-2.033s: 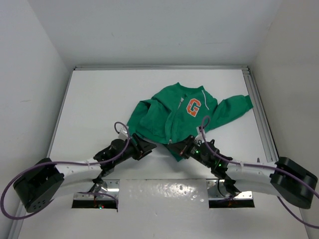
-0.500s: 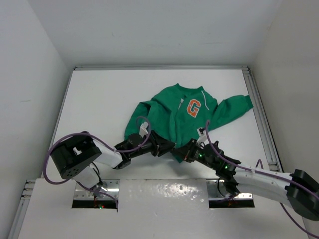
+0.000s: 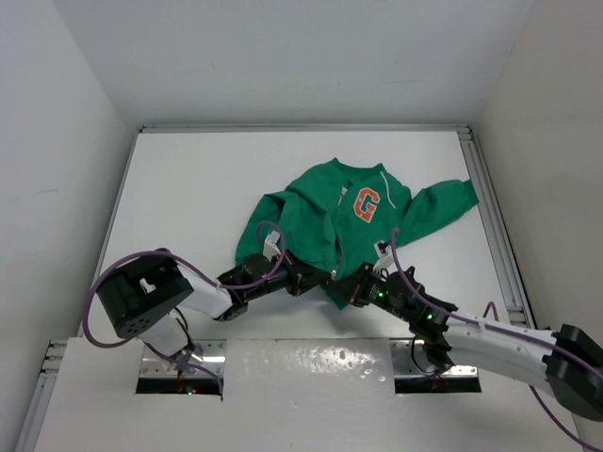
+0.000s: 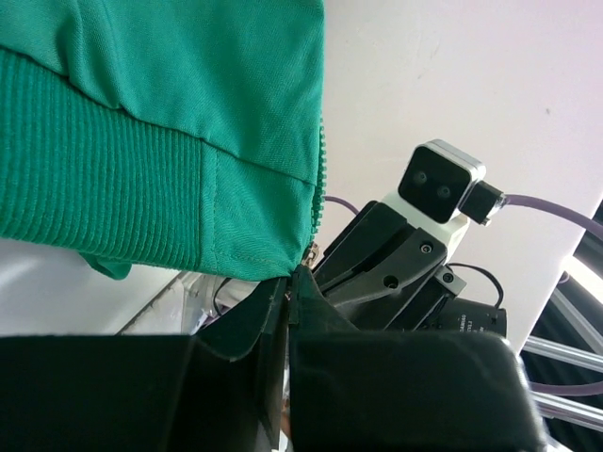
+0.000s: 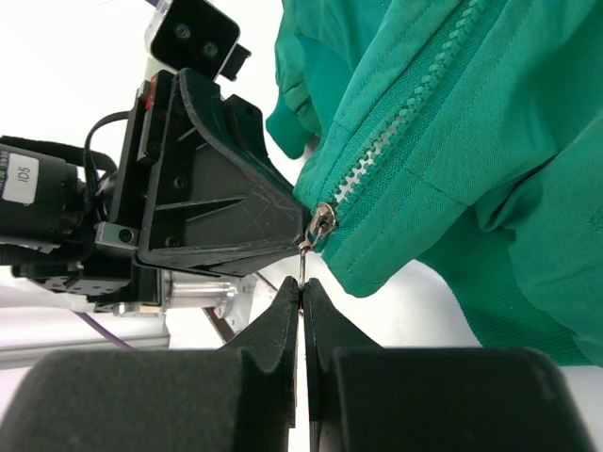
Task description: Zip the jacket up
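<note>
Both grippers meet at the bottom edge of the jacket (image 3: 330,221), which lies on the white surface (image 3: 188,188) a little right of centre, chest letter up. My right gripper (image 5: 301,287) is closed on the small pull tab (image 5: 302,262) hanging from the slider (image 5: 323,224), and the slider sits at the very foot of the zipper teeth (image 5: 405,122). My left gripper (image 4: 287,292) is closed too, pinching the bottom corner of the ribbed hem (image 4: 141,188) just beside that slider. I judge this to be the start of the zipping pull, with nearly the whole run left to close. Next I need the left to anchor the hem taut while the right draws the tab straight along the teeth toward the collar, taking care the thin tab does not slip out
</note>
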